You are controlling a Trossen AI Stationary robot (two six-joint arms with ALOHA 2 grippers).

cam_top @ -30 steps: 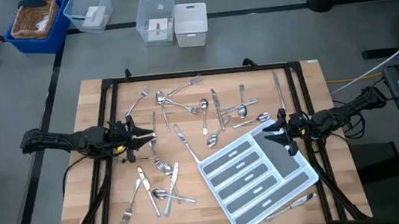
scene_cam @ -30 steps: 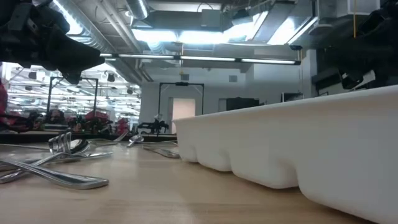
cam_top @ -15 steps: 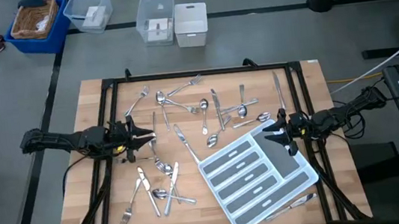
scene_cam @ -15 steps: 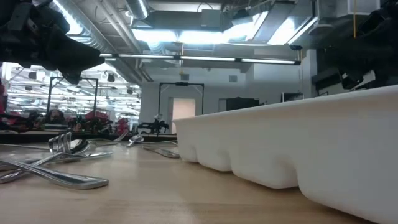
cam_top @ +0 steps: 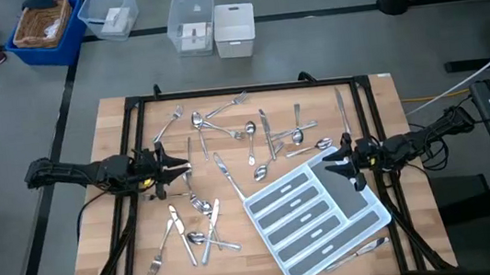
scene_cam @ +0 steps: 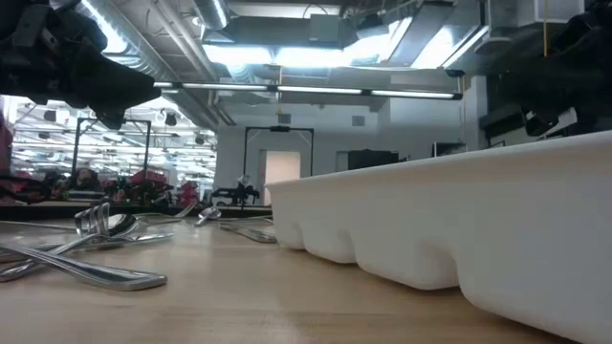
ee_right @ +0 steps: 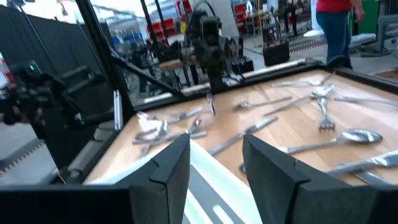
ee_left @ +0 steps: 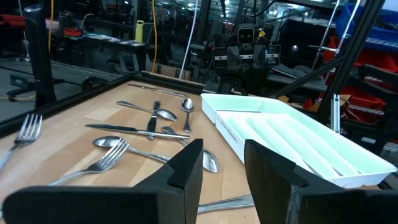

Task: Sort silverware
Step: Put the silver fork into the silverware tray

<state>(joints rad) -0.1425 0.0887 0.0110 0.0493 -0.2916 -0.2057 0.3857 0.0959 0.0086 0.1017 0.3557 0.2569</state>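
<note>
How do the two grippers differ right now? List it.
Place: the left gripper hangs over scattered silverware on the table's left; the right gripper hangs over the far corner of the grey tray.
Direction: the left gripper points toward the tray, the right gripper toward the loose silverware.
Shared: both are open, hold nothing and face each other across the table.

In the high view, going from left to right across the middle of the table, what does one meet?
left gripper, open and empty → scattered silverware → grey tray → right gripper, open over the tray's corner.
</note>
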